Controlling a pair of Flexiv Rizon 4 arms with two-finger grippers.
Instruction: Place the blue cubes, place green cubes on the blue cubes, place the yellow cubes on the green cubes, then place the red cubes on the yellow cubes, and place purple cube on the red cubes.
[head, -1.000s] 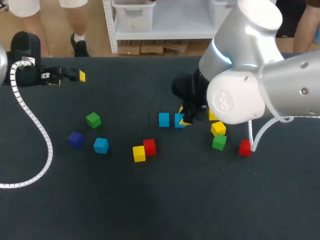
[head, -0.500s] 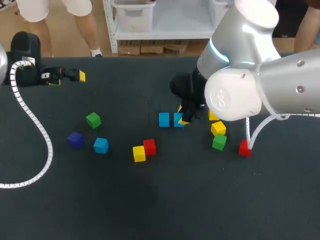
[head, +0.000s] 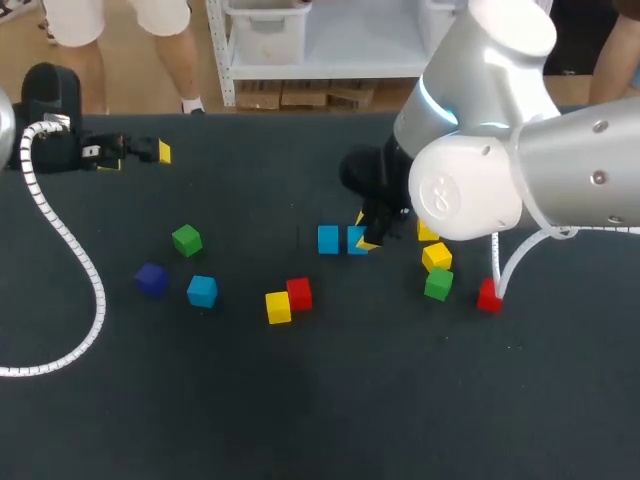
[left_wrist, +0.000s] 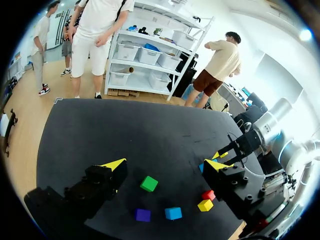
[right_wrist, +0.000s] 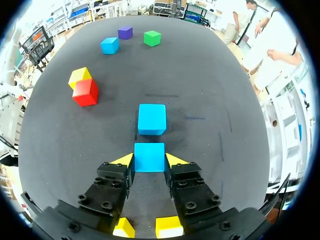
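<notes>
Dark table (head: 300, 400) carries scattered cubes. Step in hand: laying the blue base. My right gripper (right_wrist: 150, 160) clamps the held blue cube (right_wrist: 149, 152) from both sides, just beside the second blue cube (right_wrist: 151, 119), not touching it. Next move, by my judgement: release, lift clear, then fetch the green cube (head: 438, 284). My left gripper (left_wrist: 165, 165) stands wide and empty.

One blue cube (right_wrist: 149, 156) clamped in the right gripper (right_wrist: 149, 162), second blue cube (right_wrist: 151, 119) just ahead, narrowly apart.

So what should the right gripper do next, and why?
Probably open and lift clear: the right gripper appears shut on a blue cube that seems to rest on the table, already close beside the second blue cube.
</notes>
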